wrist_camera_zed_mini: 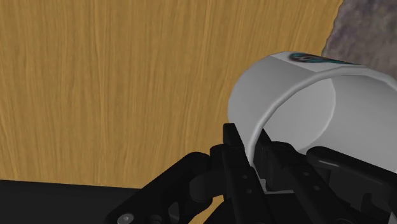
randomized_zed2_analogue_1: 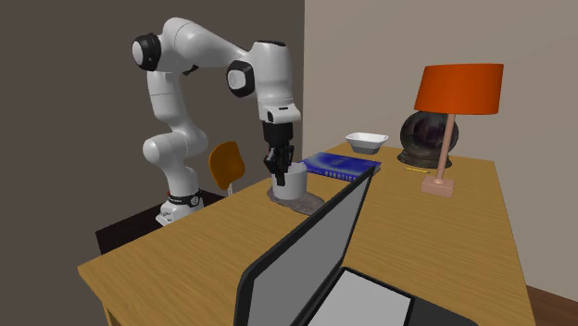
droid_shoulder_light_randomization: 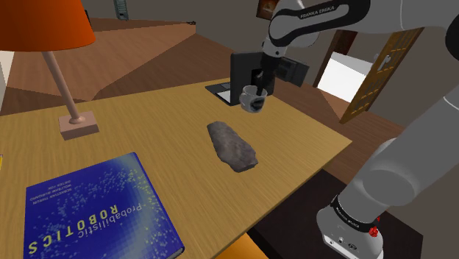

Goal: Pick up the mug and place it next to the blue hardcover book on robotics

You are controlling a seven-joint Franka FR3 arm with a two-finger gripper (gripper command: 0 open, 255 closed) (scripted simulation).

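A white mug [droid_shoulder_light_randomization: 253, 99] with a small teal mark hangs a little above the wooden table [droid_shoulder_light_randomization: 154, 118], and my gripper [droid_shoulder_light_randomization: 259, 82] is shut on its rim. In the wrist view the black fingers [wrist_camera_zed_mini: 233, 153] clasp the mug's wall [wrist_camera_zed_mini: 299, 95] from inside and outside. From the second exterior view the mug [randomized_zed2_analogue_1: 291, 180] hangs under the gripper [randomized_zed2_analogue_1: 275, 168], close above a grey rock. The blue hardcover robotics book [droid_shoulder_light_randomization: 95, 210] lies flat at the shoulder view's lower left, well away from the mug, and the book [randomized_zed2_analogue_1: 341, 165] shows behind the mug in the second exterior view.
A grey rock [droid_shoulder_light_randomization: 232, 145] lies between mug and book. An open black laptop [droid_shoulder_light_randomization: 239, 73] stands behind the mug. An orange-shaded lamp [droid_shoulder_light_randomization: 68, 73] stands at the back. A white bowl [randomized_zed2_analogue_1: 367, 142] and a dark globe [randomized_zed2_analogue_1: 419, 139] sit beyond the book.
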